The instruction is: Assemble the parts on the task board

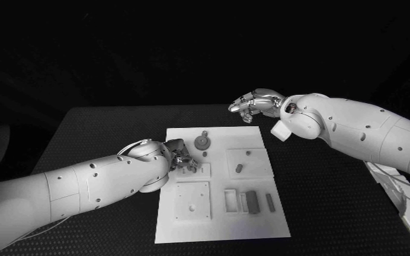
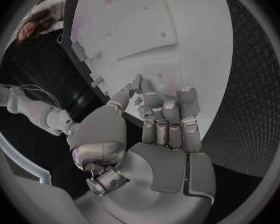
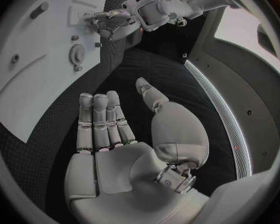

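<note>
Task board (image 1: 256,214) white, with grey parts (image 1: 251,200); left hand (image 1: 177,156) fingers pinching one; right hand (image 1: 255,102) empty, fingers apart

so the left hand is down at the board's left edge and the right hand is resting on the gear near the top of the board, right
Not quite. The left hand is at the task board's left edge, but the right hand hangs open beyond the board's far right corner, touching nothing. The gear lies alone on the board, as the head view shows.
</note>
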